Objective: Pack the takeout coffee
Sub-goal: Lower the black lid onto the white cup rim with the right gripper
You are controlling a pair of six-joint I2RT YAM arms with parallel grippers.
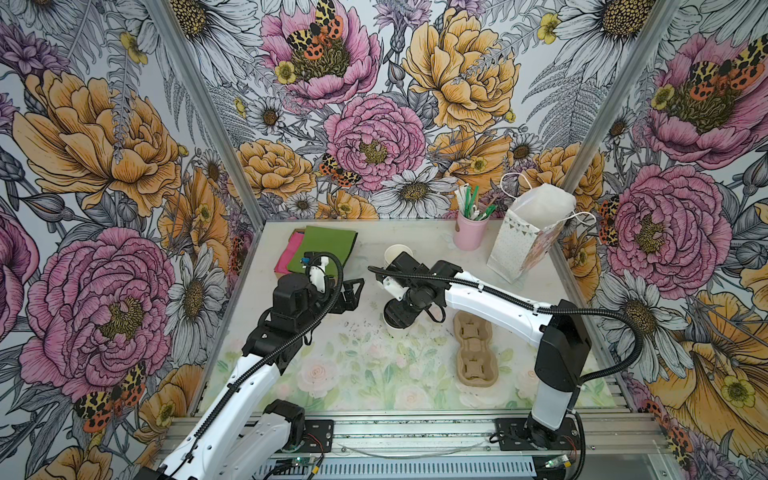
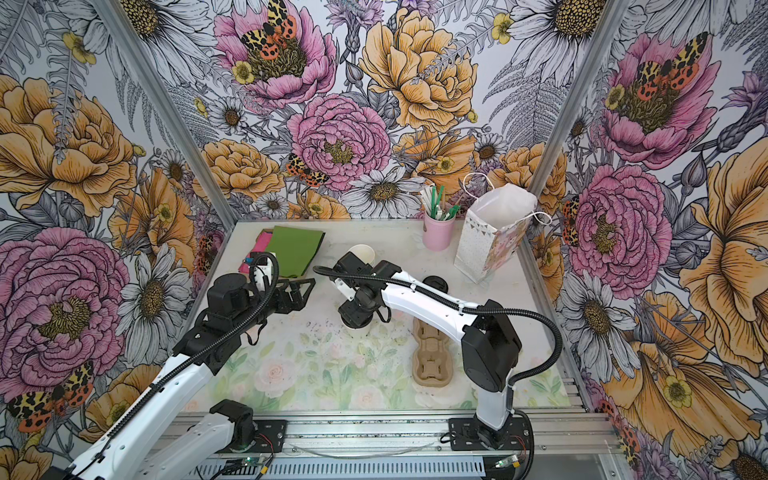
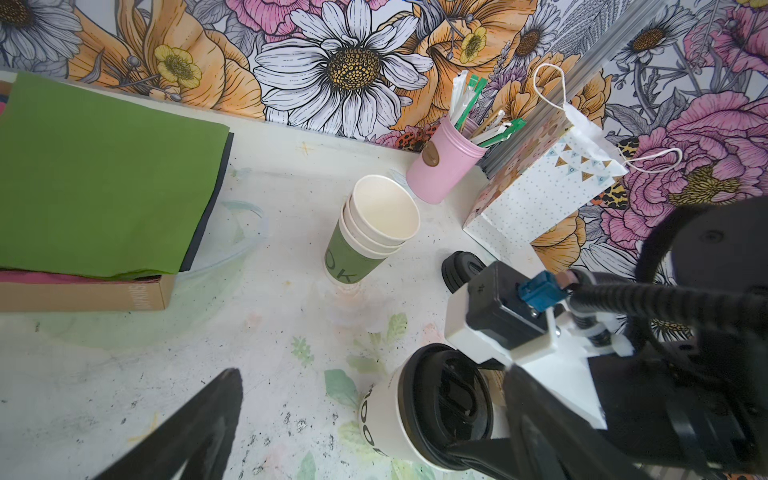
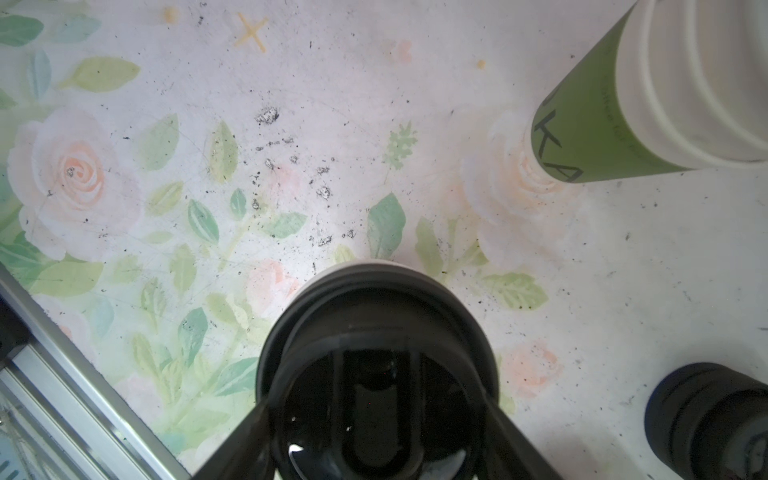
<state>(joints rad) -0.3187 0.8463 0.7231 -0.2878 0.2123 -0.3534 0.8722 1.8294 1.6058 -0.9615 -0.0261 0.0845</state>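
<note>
Right wrist: right tool point(image 4: 378, 419) clamps takeout coffee point(image 4: 374, 320).

I see a gift bag point(image 1: 524, 245) far right, a pink straw holder point(image 1: 469, 237) beside it, and a cardboard cup carrier point(image 1: 473, 353) nearer.

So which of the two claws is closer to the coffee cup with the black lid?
Right. The right gripper is directly above the takeout coffee, gripping its black lid on both sides. The left gripper hangs open beside the cup, toward the green paper, not touching.
</note>
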